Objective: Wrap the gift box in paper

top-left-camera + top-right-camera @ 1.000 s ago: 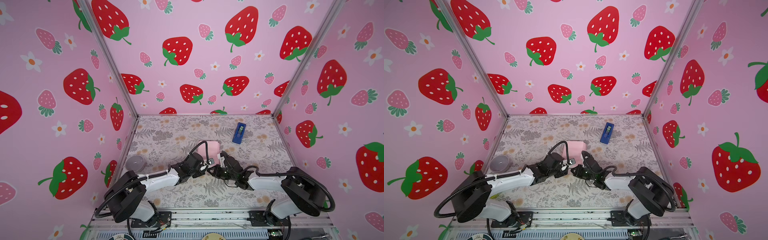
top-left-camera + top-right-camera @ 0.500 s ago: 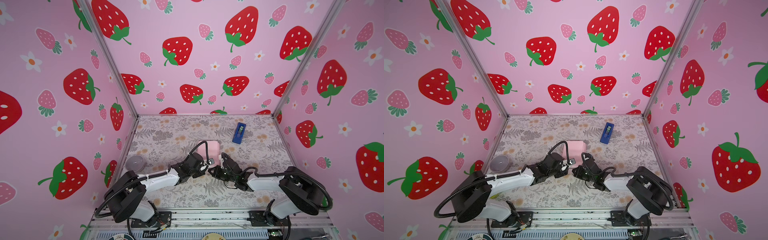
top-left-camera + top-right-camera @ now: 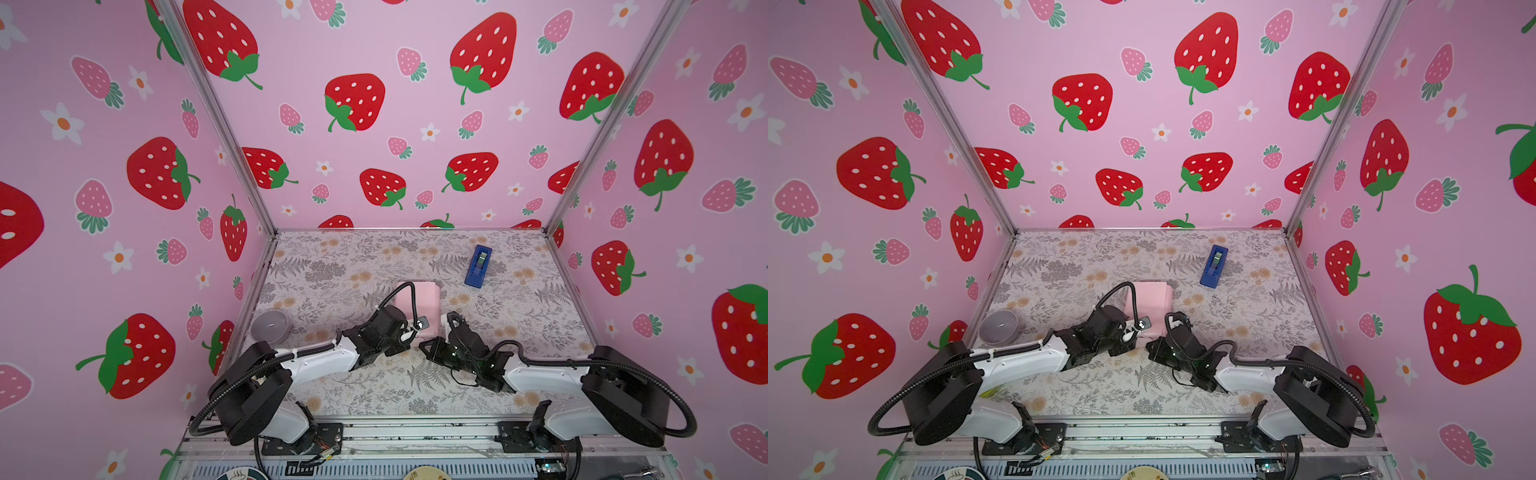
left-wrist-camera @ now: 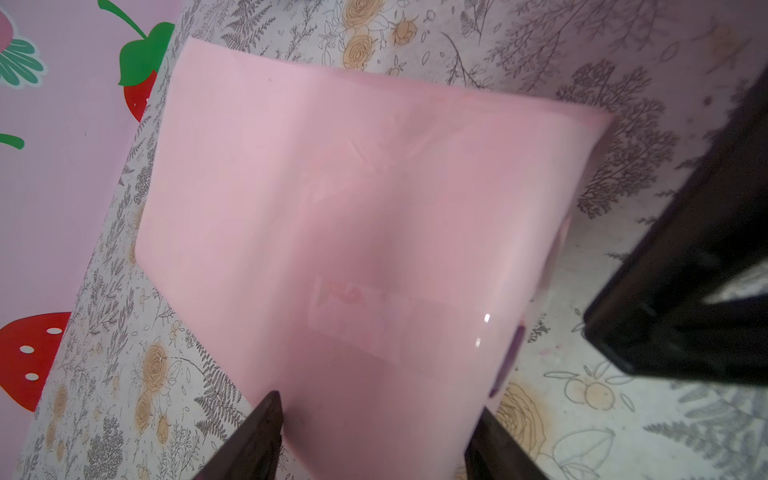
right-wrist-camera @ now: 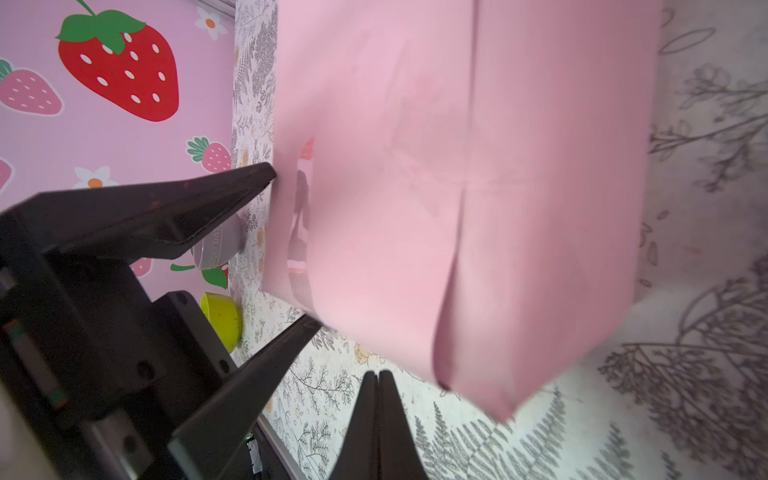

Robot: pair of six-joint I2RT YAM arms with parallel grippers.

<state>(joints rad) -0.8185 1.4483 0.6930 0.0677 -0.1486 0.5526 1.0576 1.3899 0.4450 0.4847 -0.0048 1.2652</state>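
Observation:
The gift box is hidden inside the pale pink paper (image 3: 419,301) (image 3: 1152,299), which forms a wrapped parcel on the middle of the table. A strip of clear tape (image 4: 357,320) lies across the paper (image 4: 365,208), and a lilac edge (image 4: 511,357) shows at one end. My left gripper (image 3: 417,331) (image 3: 1139,332) (image 4: 378,409) is shut on the parcel, with its fingers (image 5: 249,183) pressed against two opposite sides. My right gripper (image 3: 423,347) (image 3: 1150,350) (image 5: 378,376) is shut and empty, its tip just off the near corner of the paper (image 5: 478,187).
A blue tape dispenser (image 3: 478,266) (image 3: 1214,266) lies at the back right. A grey bowl (image 3: 269,326) (image 3: 998,327) (image 5: 220,245) sits at the left edge, with a yellow-green object (image 5: 222,320) beside it. Strawberry-print walls enclose three sides.
The right arm has shifted slightly near the parcel. The left gripper and the wrapped parcel have stayed where they were.

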